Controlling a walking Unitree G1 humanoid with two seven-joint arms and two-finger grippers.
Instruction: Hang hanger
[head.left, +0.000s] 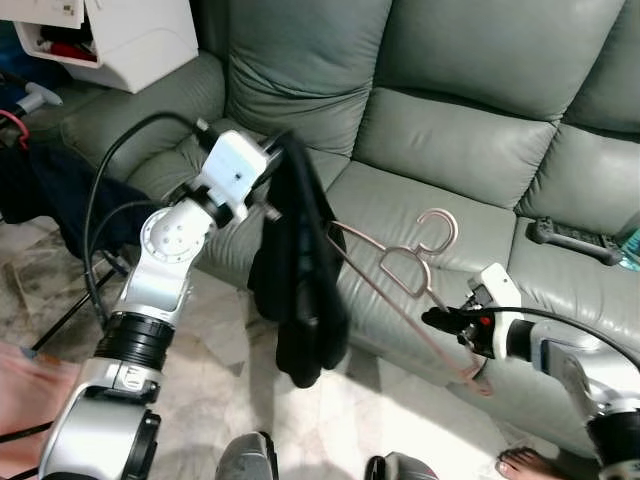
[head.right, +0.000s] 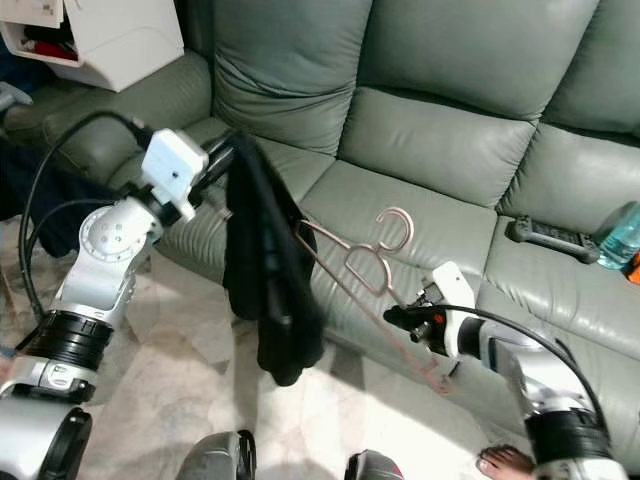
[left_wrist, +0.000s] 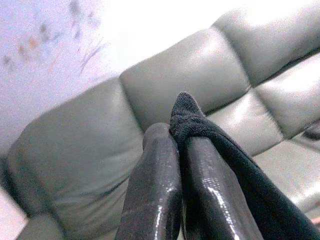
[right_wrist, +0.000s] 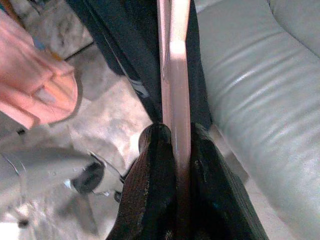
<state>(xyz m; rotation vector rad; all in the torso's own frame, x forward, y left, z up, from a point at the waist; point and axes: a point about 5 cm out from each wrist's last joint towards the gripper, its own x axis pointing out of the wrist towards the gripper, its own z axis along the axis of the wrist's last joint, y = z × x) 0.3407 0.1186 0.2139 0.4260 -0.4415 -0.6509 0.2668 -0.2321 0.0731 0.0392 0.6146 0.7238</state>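
Hanger (head.left: 400, 268) of pale pink plastic hangs in the air in front of the grey-green leather sofa (head.left: 450, 130), tilted, its hook (head.left: 440, 228) pointing up toward the seat cushions. The right gripper (head.left: 432, 318) holds it near its lower shoulder, and in the right wrist view the 2 black fingers (right_wrist: 155, 185) are closed tight against either side of the pink bar (right_wrist: 175, 80). The hanger's far end runs into a black garment (head.left: 300, 270) that droops in a long fold above the marble floor (head.left: 230, 390). The left gripper (head.left: 278, 150), raised higher and to the left, pinches the top of that garment; in the left wrist view its 2 fingers (left_wrist: 150, 190) are pressed together with a tuft of black cloth (left_wrist: 187, 117) caught between the tips. A dark remote-like device (head.left: 570, 238) lies on the seat cushion to the right, with a blue bottle (head.right: 622, 235) just beside it. A white storage unit (head.left: 110, 35) stands past the sofa's armrest. Bare toes of a person (head.left: 525, 464) show on the floor at the lower right.
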